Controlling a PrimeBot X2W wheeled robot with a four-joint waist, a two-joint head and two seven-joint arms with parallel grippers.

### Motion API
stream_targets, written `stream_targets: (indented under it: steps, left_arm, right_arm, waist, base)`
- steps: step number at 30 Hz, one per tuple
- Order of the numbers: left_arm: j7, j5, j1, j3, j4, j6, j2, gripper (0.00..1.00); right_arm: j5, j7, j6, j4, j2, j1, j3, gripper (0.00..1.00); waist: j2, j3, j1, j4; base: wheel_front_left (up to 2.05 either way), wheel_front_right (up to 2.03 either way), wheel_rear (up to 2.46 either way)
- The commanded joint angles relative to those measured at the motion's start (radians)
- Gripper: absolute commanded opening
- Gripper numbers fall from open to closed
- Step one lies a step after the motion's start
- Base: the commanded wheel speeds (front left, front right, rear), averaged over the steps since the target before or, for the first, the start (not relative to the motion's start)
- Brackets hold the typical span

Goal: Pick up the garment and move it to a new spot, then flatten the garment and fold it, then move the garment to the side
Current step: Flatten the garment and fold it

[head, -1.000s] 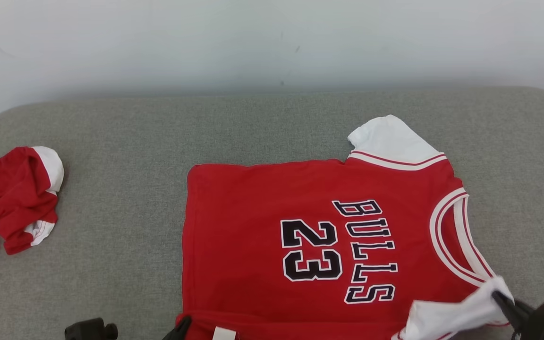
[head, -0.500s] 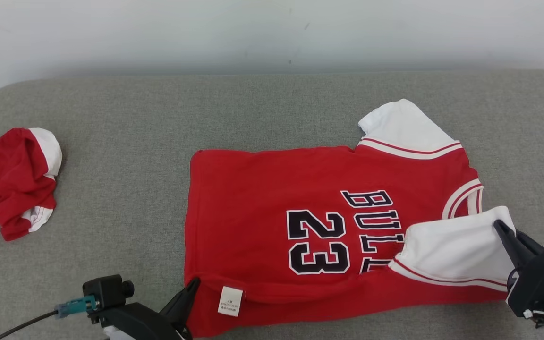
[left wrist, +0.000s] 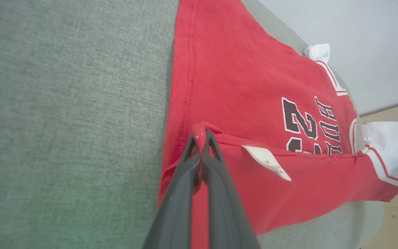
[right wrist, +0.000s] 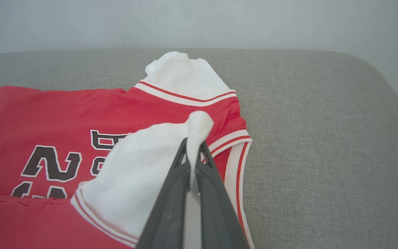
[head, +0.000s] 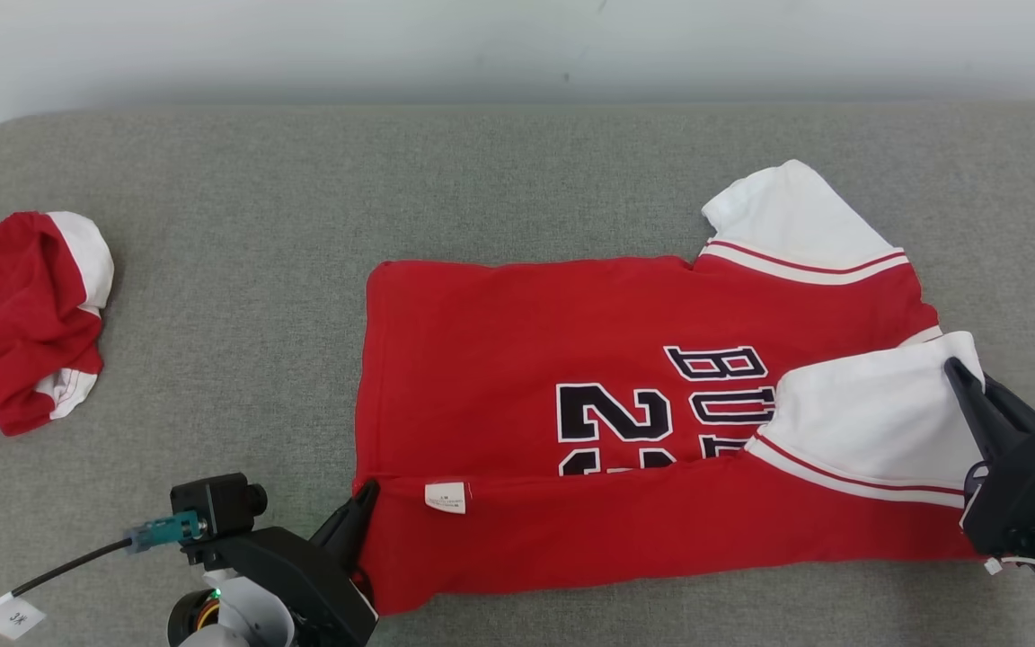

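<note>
Grey cushion [head: 212,314]; jersey [head: 499,341] fold half-covers lettering [head: 616,418].

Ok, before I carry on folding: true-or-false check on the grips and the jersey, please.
The left gripper is shut on a hem corner of the jersey. True.
The right gripper hangs open above the white sleeve. False: it is shut on that sleeve's end.
The jersey's near edge is folded over part of the number. True.
The label is hidden. False: it shows on the folded edge.
The crumpled red garment lies on the jersey. False: it lies apart, at the left end of the cushion.
</note>
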Motion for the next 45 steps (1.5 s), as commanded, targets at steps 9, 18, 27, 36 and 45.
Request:
stream_targets:
  steps: [9,18,27,36,45]
  left_arm:
    - [-0.033,0.018,-0.035,0.002,0.033,-0.016,-0.021,0.00]
    - [-0.073,0.065,-0.067,-0.006,0.082,-0.015,-0.032,1.00]
    - [-0.139,0.110,0.019,-0.017,0.059,0.019,0.008,1.00]
    - [-0.130,0.148,0.112,-0.073,0.000,0.073,0.034,1.00]
    - [-0.091,0.184,0.077,-0.114,0.033,0.106,0.014,1.00]
  right_arm:
    - [0.008,-0.043,-0.002,0.078,-0.023,-0.048,0.041,0.00]
    - [-0.052,-0.065,-0.002,0.150,0.035,-0.078,-0.017,1.00]
    - [-0.125,0.050,-0.002,0.095,0.154,0.003,-0.168,1.00]
    - [-0.233,0.257,-0.002,0.030,0.280,0.079,-0.283,1.00]
    - [-0.311,0.311,-0.002,0.087,0.303,0.066,-0.317,1.00]
  waist:
    - [-0.0001,0.023,-0.0001,0.010]
    - [-0.0001,0.016,-0.0001,0.013]
    - [-0.0001,-0.032,-0.0001,0.002]
    - [-0.0001,-0.053,-0.0001,-0.012]
    - [-0.0001,-0.056,-0.0001,-0.009]
  base:
    - [0.00,0.00,0.00]
    - [0.00,0.00,0.00]
    - [0.00,0.00,0.00]
    - [0.00,0.00,0.00]
    - [0.00,0.00,0.00]
